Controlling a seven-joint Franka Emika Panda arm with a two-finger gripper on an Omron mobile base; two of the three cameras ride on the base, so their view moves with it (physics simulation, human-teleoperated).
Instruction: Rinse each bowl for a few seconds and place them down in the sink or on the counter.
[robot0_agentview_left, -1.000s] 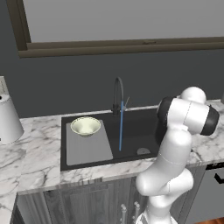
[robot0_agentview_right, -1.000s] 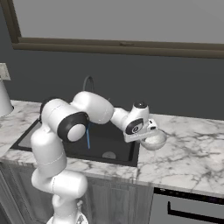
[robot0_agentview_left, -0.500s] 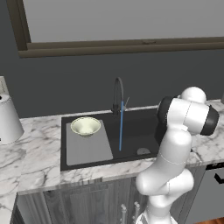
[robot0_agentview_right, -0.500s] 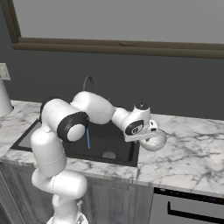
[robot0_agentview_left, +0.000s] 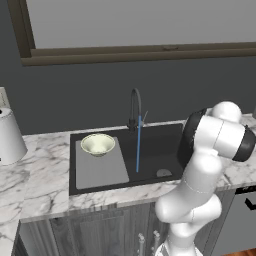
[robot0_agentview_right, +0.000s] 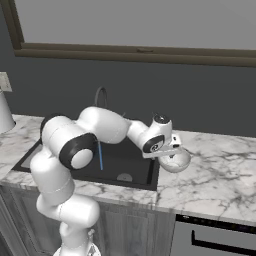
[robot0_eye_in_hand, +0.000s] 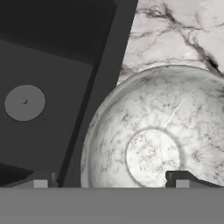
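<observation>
Right now the gripper (robot0_agentview_right: 170, 154) hangs over the marble counter (robot0_agentview_right: 220, 175) just right of the sink (robot0_agentview_right: 131, 165), with a pale bowl (robot0_agentview_right: 176, 161) sitting on the counter directly beneath it, close by the basin's right rim. In the hand view the two dark fingertips (robot0_eye_in_hand: 183, 179) stand wide apart at the bottom edge, one out over the sink's dark rim and the other over the bowl's (robot0_eye_in_hand: 153, 144) inside, so the jaws are spread and nothing is clamped between them; the bowl looks set down and free. That bowl appears finished, judging by where it rests. The second bowl (robot0_agentview_left: 98, 145) sits on the grey drainboard panel (robot0_agentview_left: 102, 167) at the far left of the sink (robot0_agentview_left: 160, 150), beyond the dark faucet (robot0_agentview_left: 136, 107) and its thin blue stream (robot0_agentview_left: 138, 145). So the next target lies well to the hand's left, across the whole basin, and the arm would likely need to lift clear and swing leftward past the faucet to reach it. Being round, it offers no preferred axis; a rim pinch seems likeliest.
</observation>
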